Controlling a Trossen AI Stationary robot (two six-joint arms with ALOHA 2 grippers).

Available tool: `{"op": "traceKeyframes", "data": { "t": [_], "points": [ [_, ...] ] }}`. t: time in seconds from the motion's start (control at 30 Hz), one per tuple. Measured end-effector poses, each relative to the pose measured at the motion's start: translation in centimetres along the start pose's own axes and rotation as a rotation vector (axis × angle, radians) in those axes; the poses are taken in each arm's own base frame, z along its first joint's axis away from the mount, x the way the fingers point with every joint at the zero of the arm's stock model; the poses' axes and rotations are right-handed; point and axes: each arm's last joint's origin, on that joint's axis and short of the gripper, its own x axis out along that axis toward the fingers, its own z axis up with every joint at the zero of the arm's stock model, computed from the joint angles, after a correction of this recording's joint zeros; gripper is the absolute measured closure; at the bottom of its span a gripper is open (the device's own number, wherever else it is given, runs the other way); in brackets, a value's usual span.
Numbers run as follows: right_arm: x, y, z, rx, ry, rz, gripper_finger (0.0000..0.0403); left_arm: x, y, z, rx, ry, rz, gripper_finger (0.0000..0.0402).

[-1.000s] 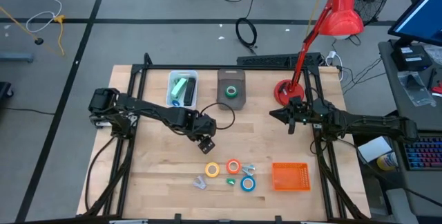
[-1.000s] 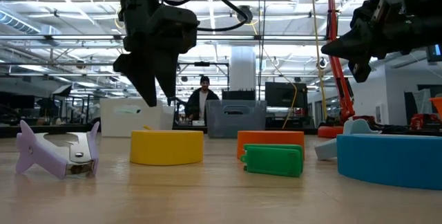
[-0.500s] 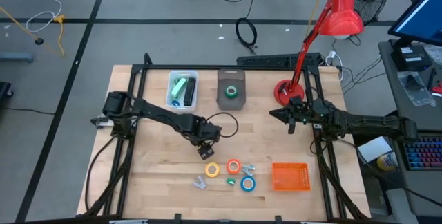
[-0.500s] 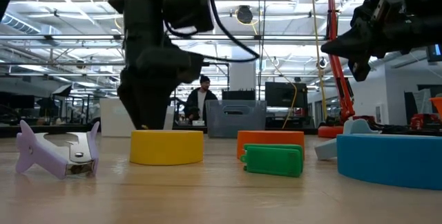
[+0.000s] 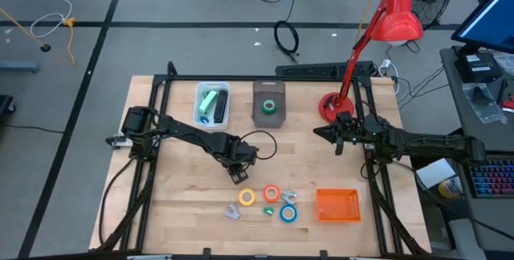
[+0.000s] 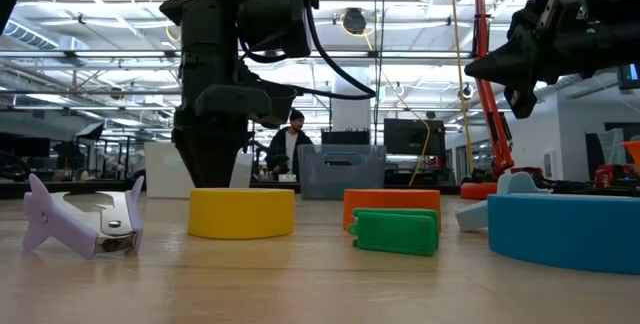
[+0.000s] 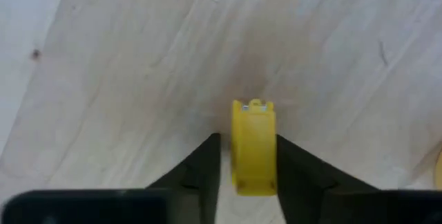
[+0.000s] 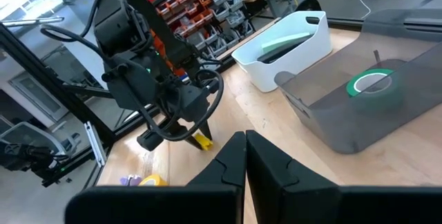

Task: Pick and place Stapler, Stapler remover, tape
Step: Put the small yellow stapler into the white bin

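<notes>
A small yellow piece [image 7: 253, 146], maybe a staple remover though it is hard to be sure from here, sits on the wooden surface [image 5: 177, 204] between the two dark fingers [image 7: 200, 163] of the left gripper [image 5: 240, 176], just left of centre in the high view. The fingers stand narrow, one on each side of the piece and right against it, with the piece resting on the wood.

Below it in the high view lies the loose cluster: the yellow tape roll [image 5: 246, 197], the orange-red roll [image 5: 271, 192] beside it, the blue roll [image 5: 288, 213] lower right, a small green piece [image 5: 268, 210] between them, and a pale lilac staple remover [image 5: 232, 211] at the cluster's left. In the low view the yellow roll stands just right of the descending left arm, with the lilac remover far left and the blue roll large at the right edge.

At upper centre of the high view a white bin [image 5: 213, 103] holds a green stapler [image 5: 210, 101], and the grey bin [image 5: 269, 101] next to it holds the green tape roll [image 5: 271, 106]. An orange basket [image 5: 337, 205] sits at lower right.

The right gripper [image 5: 319, 132] hangs above the surface at centre right, its fingers pressed together with nothing between them. A red desk lamp [image 5: 377, 35] stands behind it. A person [image 6: 290, 144] shows far off in the room.
</notes>
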Motion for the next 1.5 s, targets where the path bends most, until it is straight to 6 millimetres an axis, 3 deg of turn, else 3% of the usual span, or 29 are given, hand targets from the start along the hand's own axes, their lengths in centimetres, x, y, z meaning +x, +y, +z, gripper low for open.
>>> {"op": "traceKeyframes", "data": {
  "t": [0.13, 0.37, 0.57, 0.7, 0.87, 1.07, 1.2, 1.33, 1.5],
  "points": [
    [0.0, 0.0, 0.0, 0.000, 0.000, -0.001, 0.0399, 0.0, 0.0, 0.0, 0.000, -0.002, -0.008, 0.0344],
    [0.0, 0.0, 0.0, 0.000, -0.001, -0.001, 0.0399, -1.7, -1.0, 0.8, 0.046, 0.025, -0.036, 0.0346],
    [0.0, 0.0, 0.0, 0.001, 0.000, -0.001, 0.0399, -7.1, -1.9, 2.9, 0.115, -0.032, 0.055, 0.0346],
    [0.0, 0.0, 0.0, 0.001, 0.000, 0.000, 0.0399, -11.3, -1.3, 4.1, 0.121, -0.093, 0.200, 0.0346],
    [0.0, 0.0, 0.0, 0.001, 0.002, 0.001, 0.0399, -16.0, 1.2, 4.3, 0.083, -0.160, 0.325, 0.0346],
    [0.0, 0.0, 0.0, 0.001, 0.002, 0.002, 0.0399, -21.3, 6.5, 2.1, -0.072, -0.179, 0.438, 0.0346],
    [0.0, 0.0, 0.0, 0.002, 0.002, 0.002, 0.0399, -23.8, 9.3, 1.2, -0.161, -0.249, 0.428, 0.0346],
    [0.0, 0.0, 0.0, 0.001, 0.002, 0.002, 0.0399, -24.0, 11.7, 1.1, -0.199, -0.227, 0.450, 0.0346],
    [0.0, 0.0, 0.0, -0.001, 0.002, 0.002, 0.0399, -21.0, 13.9, 1.9, -0.191, -0.149, 0.399, 0.0346]
  ]
}}
